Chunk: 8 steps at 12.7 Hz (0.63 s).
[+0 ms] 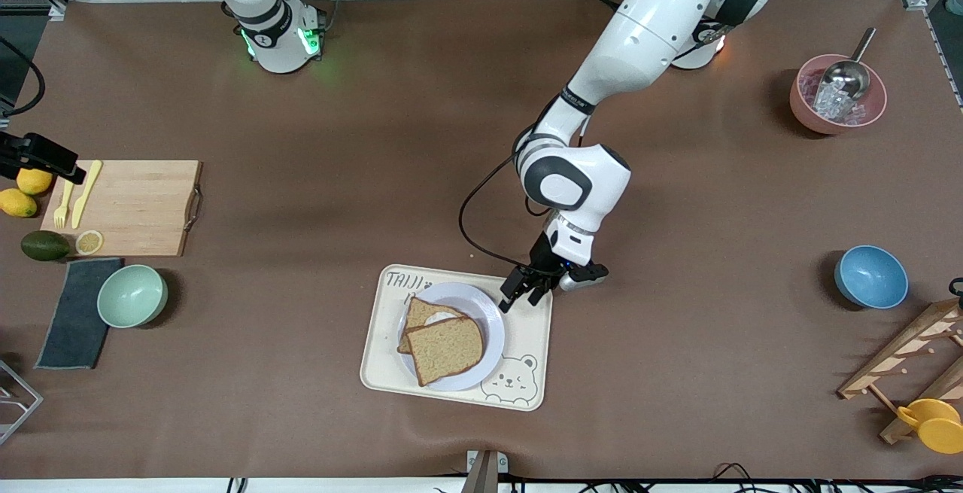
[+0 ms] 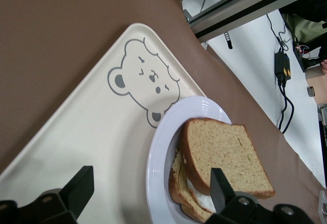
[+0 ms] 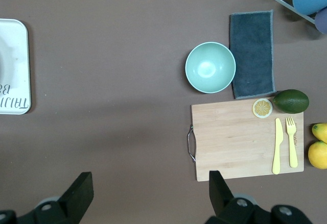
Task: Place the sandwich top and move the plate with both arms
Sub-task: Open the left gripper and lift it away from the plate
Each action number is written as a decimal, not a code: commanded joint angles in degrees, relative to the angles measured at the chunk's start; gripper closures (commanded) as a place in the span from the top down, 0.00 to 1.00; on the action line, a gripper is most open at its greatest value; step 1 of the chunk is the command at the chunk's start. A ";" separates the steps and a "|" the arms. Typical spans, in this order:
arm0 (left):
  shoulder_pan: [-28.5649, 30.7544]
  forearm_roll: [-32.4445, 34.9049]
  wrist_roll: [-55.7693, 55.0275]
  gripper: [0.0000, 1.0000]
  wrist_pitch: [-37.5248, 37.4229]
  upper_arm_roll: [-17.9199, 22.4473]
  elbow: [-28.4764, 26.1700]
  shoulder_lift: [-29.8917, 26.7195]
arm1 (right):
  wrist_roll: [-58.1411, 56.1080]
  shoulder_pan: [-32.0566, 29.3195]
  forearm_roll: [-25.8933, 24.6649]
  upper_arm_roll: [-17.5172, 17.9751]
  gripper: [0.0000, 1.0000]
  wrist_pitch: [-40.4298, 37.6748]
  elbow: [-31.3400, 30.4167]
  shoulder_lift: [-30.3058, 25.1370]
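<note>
The sandwich top [image 1: 445,350] lies askew on the egg-bearing slice [image 1: 423,314], both on the plate [image 1: 493,320], which sits in the middle of the bear-printed tray [image 1: 528,342] near the desk's front edge. The left gripper [image 1: 521,293] hangs over the plate's rim at the tray's edge toward the left arm's end, fingers [image 2: 76,188] spread apart and holding nothing — so the placing looks done and the plate move is the step in hand. Bring each claw to opposite rims, close gently, and lift level so the bread does not slide. The right gripper [image 3: 148,196] waits, fingers apart, above bare desk near the cutting board [image 3: 245,140] — it has far to travel.
</note>
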 commanded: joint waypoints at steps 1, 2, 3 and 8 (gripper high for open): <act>1.01 1.52 0.25 1.00 1.05 0.33 -5.56 -5.70 | 0.99 0.11 -0.17 0.19 1.00 -0.28 1.17 0.77; 1.98 3.26 0.25 1.00 1.31 0.33 -5.47 -5.79 | 0.99 0.11 -0.17 0.19 1.00 -0.28 1.17 0.86; 2.77 5.72 0.25 1.00 1.58 0.33 -5.47 -6.05 | 0.99 0.02 -0.17 0.19 1.00 -0.20 1.17 0.86; 8.64 19.77 2.36 1.00 6.94 0.95 -10.72 -8.59 | 0.99 0.02 -0.08 0.19 1.00 -0.20 1.26 1.38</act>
